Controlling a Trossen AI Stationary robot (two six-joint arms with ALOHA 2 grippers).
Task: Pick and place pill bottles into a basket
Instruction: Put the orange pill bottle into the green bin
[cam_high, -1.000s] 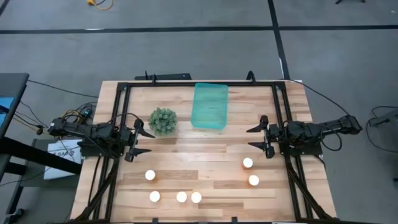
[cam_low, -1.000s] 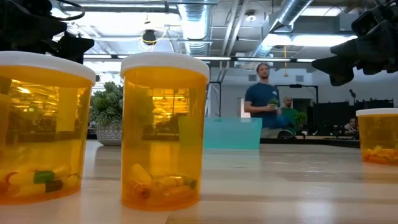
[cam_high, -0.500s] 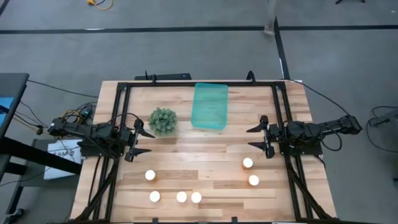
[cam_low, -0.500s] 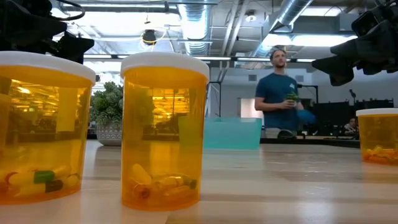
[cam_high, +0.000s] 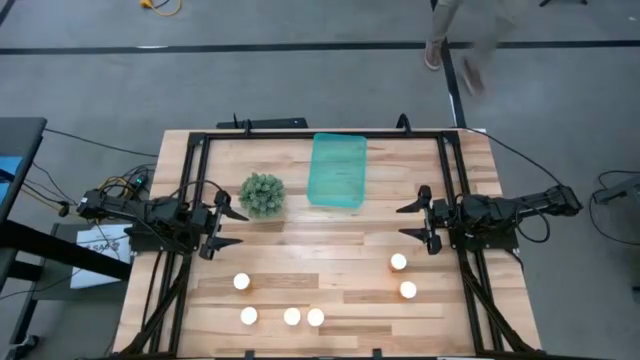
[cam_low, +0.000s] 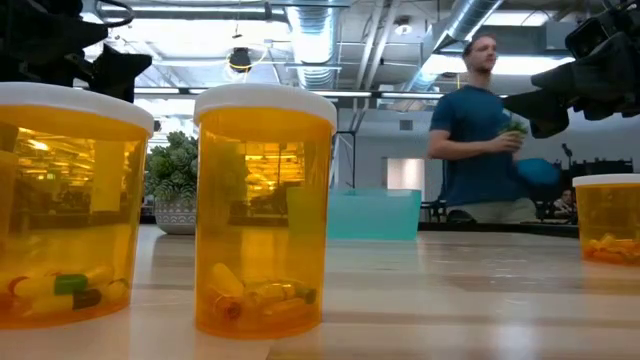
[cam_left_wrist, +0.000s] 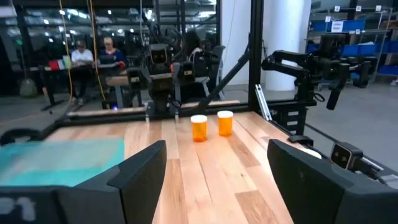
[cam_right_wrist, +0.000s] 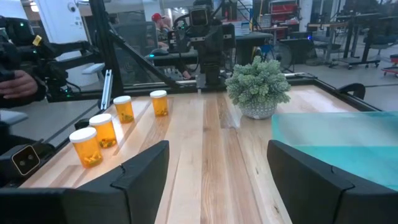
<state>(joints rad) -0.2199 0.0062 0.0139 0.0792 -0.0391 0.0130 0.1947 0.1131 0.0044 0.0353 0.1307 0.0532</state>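
Several orange pill bottles with white caps stand upright on the wooden table near its front edge: three in a row (cam_high: 291, 317), one (cam_high: 241, 282) behind the row's left end, two (cam_high: 399, 262) at the right. The teal basket (cam_high: 337, 170) sits at the far middle. My left gripper (cam_high: 228, 227) is open above the table's left side, clear of everything. My right gripper (cam_high: 415, 222) is open above the right side, just beyond the two right bottles. The left wrist view shows those two bottles (cam_left_wrist: 199, 128); the right wrist view shows the other bottles (cam_right_wrist: 102, 130).
A green bushy plant (cam_high: 262, 194) in a pot stands left of the basket. A black frame (cam_high: 320, 133) runs along the table's far edge and sides. A person (cam_low: 480, 130) walks in the room beyond the far edge. Bare wood lies between the grippers.
Both arms have kept still. The person behind the table has walked toward the right of the low view and come closer.
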